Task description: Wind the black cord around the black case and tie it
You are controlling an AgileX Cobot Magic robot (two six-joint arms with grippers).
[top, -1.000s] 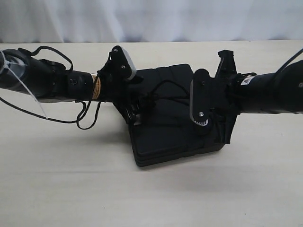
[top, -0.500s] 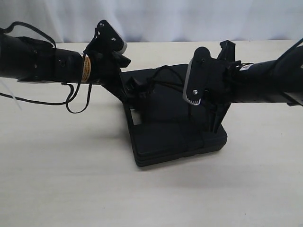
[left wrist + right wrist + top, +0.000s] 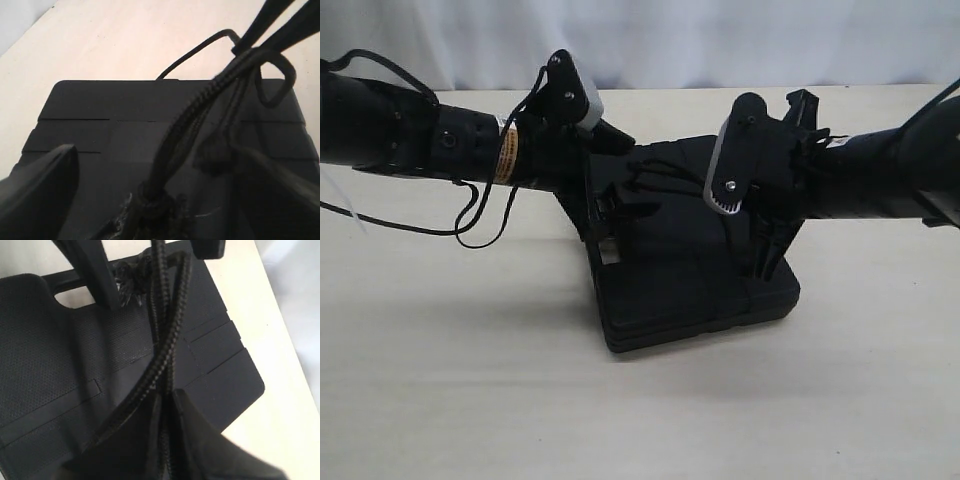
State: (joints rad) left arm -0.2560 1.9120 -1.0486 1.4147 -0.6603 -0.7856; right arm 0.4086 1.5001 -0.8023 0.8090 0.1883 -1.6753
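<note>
**Desk:** Where is the case?

**Operator:** The black case (image 3: 680, 290) lies flat on the surface (image 3: 470, 380), mid-scene, between my two arms. Both arms reach in over it and hide much of its top. Only its near corners show clearly from outside.

**Desk:** And the cord?

**Operator:** From the exterior view I can hardly pick it out, black on black. On the right wrist view the black cord (image 3: 167, 335) runs in crossing strands above the case lid. Its frayed knotted end (image 3: 131, 277) hangs near the handle slot (image 3: 75, 297).

**Desk:** Claws?

**Operator:** My right claw (image 3: 167, 400) is closed, pinching the cord where the strands come together. My left claw (image 3: 154, 150) stands wide, one finger on each side of the cord and neither pressing it. The frayed end sits low between them, partly out of focus.

**Desk:** Is it wrapped round the case?

**Operator:** I cannot tell, because the underside is hidden. The left wrist view shows the cord bending into a loop (image 3: 289, 75) beside the right claw's tips. A thin dark line runs off the case's far edge onto the surface. I cannot say whether that line is cord or cable.
</note>
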